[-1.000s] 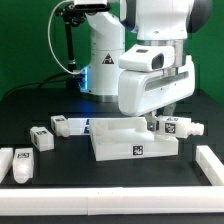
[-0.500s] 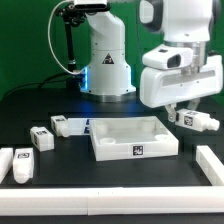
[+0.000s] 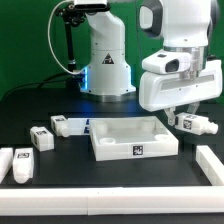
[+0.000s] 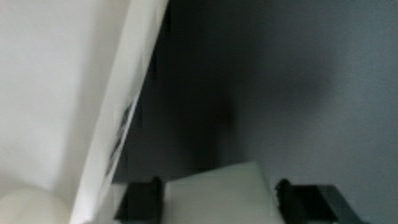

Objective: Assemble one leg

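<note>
White plastic leg [image 3: 196, 124] is clamped between the gripper's [image 3: 179, 118] fingers [image 4: 139, 200], which are closed onto it, just beside the panel [image 3: 130, 141] on the exterior view's right.

The leg [image 3: 192, 123] is a small white rectangular block with black-and-white square tags on the side facing the exterior view. It lies lengthwise and roughly level. One end is caught between the jaws, and the rest sticks out past them toward the exterior view's right. Whether its underside touches the table cannot be told. In the wrist view it shows as a pale, blurred face [image 4: 214, 192] filling the gap between the two dark jaws.
</note>
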### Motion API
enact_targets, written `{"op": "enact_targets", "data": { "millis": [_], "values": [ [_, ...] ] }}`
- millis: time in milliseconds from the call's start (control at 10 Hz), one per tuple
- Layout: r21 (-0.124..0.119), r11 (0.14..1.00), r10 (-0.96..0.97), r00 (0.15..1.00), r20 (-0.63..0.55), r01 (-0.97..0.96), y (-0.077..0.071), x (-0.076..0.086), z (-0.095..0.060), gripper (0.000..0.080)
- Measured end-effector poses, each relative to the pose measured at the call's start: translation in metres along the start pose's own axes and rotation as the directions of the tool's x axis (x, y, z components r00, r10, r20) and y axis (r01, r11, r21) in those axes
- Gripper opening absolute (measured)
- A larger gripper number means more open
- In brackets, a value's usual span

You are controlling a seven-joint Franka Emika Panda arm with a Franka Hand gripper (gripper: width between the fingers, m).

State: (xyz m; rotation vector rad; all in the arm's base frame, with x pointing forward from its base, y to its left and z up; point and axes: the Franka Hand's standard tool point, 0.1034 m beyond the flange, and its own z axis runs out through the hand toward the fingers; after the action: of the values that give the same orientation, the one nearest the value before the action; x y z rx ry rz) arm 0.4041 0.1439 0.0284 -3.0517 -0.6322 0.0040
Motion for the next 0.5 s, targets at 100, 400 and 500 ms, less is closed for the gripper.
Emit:
{"op": "enact_targets", "data": {
  "millis": [100,400,500],
  "values": [
    [0.003,1.000,0.022,1.000,0.012,-0.022,-0.013,-0.008,0.011,0.0308],
    [0.011,0.997,0.081,0.996,0.031,-0.081,-0.021,-0.015,0.022,0.0309],
    [0.013,0.996,0.084,0.996,0.031,-0.084,-0.022,-0.015,0.023,0.0309]
  ]
}}
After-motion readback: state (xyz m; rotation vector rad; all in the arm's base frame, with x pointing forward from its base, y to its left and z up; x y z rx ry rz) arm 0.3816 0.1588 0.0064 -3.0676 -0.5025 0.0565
